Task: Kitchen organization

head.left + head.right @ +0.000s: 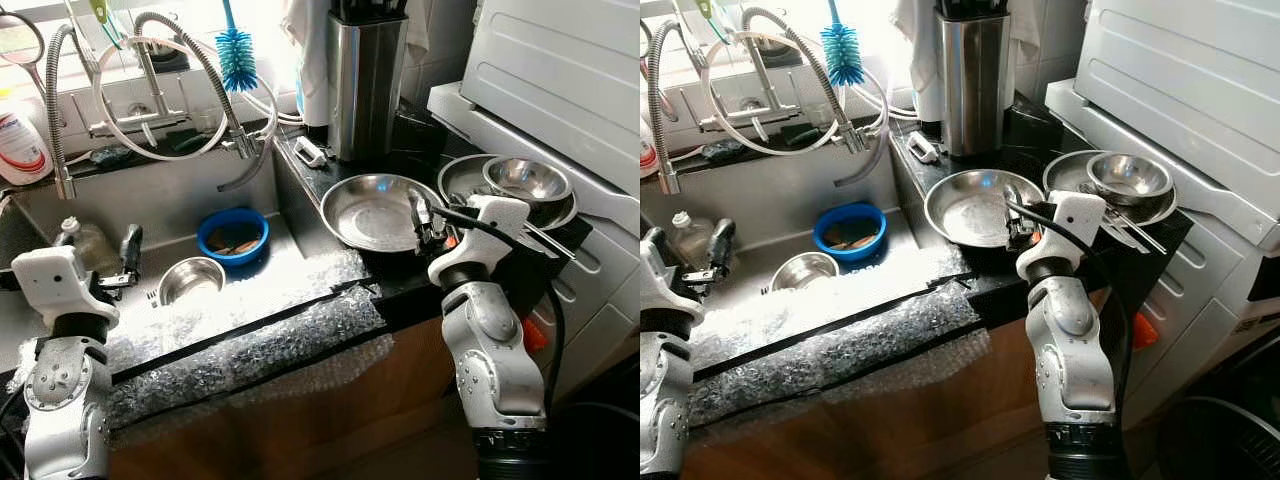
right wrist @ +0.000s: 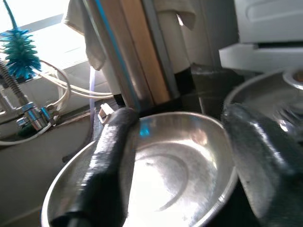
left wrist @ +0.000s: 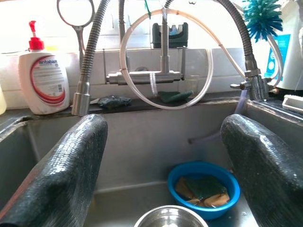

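- The right end effector [image 1: 421, 214] sits right of centre in the head views, at the near rim of the large steel pan [image 1: 372, 212] on the black counter [image 1: 400, 285]. Its fingers are spread apart, one over the pan's rim and one outside it, grasping nothing.
- In the right wrist view the pan [image 2: 161, 175] lies just beyond the two fingers [image 2: 106, 165].
- Right of the pan, a small steel bowl [image 1: 527, 179] rests inside a wider steel dish [image 1: 462, 178].
- Behind the pan, at the top centre, stands a tall steel knife block [image 1: 364, 82].
- The left end effector [image 1: 128, 258] hangs at the lower left over the sink [image 1: 150, 200], fingers released and wide apart.
- In the sink lie a blue bowl [image 1: 233, 235] holding sponges and, nearer, a small steel bowl [image 1: 190, 280].
- A blue bottle brush [image 1: 236, 52] hangs at the upper left beside the faucet hoses [image 1: 200, 55].
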You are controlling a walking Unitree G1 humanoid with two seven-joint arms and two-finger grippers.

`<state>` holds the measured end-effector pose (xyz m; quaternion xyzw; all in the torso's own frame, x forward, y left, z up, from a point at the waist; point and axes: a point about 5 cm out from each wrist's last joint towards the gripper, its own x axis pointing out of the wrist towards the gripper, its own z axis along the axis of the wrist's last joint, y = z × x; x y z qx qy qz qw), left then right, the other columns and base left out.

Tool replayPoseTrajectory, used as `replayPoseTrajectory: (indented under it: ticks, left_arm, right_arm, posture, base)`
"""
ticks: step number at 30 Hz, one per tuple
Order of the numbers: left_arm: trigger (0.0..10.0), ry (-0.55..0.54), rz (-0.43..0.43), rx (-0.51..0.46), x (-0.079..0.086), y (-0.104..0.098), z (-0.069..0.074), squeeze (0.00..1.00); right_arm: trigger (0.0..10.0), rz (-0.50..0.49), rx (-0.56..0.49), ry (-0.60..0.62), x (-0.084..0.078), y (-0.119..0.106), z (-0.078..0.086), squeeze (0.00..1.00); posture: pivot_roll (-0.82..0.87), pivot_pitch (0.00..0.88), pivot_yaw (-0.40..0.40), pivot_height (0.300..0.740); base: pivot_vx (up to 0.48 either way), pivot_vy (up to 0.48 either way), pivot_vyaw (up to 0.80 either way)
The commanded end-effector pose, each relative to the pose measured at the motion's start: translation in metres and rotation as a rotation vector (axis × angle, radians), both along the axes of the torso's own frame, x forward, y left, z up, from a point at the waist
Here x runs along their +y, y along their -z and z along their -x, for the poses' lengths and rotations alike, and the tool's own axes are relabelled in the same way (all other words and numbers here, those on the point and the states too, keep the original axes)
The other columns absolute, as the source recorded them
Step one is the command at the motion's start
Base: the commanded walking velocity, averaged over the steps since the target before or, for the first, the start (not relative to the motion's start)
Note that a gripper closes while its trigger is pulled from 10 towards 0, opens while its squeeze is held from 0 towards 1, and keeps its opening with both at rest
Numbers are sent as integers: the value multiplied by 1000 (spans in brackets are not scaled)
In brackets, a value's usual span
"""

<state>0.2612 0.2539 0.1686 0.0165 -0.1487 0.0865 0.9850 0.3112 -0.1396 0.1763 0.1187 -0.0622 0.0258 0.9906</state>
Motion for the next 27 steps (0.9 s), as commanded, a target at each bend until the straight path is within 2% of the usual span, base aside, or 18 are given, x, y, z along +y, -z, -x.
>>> replayPoseTrajectory:
  ticks: [1,4,5,12,20,23,27]
  left_arm:
    - [10000,15,-27,-1,-4,-6,-2,0]
    - [10000,29,-30,13,-6,-3,-2,0]
    - [10000,30,-35,15,-7,-2,-2,0]
    - [10000,45,-68,21,-9,-4,-5,0]
    - [10000,42,-81,26,-10,-5,-6,0]
    - [10000,75,-118,48,-13,-3,-7,0]
    - [10000,72,-110,46,-13,-3,-7,0]
  right_arm:
    - [10000,-28,8,14,-2,-2,2,1000]
    - [10000,-67,43,38,-4,2,1,973]
    - [10000,-86,61,55,-7,5,-1,0]
    - [10000,-230,125,95,-12,9,-9,0]
    - [10000,-266,164,87,-9,11,-15,0]
    - [10000,-288,176,75,-7,12,-18,0]
    - [10000,-289,181,81,-6,12,-19,0]
  posture:
    - [-127,0,44,740]
    - [-131,0,44,740]
    - [-130,0,43,740]
    - [-127,0,42,740]
    - [-124,0,42,740]
    - [-119,0,40,740]
    - [-116,0,41,740]
  base:
    - [0,0,0]
    - [0,0,0]
    - [0,0,0]
    - [0,0,0]
    - [0,0,0]
    - [0,0,0]
    - [0,0,0]
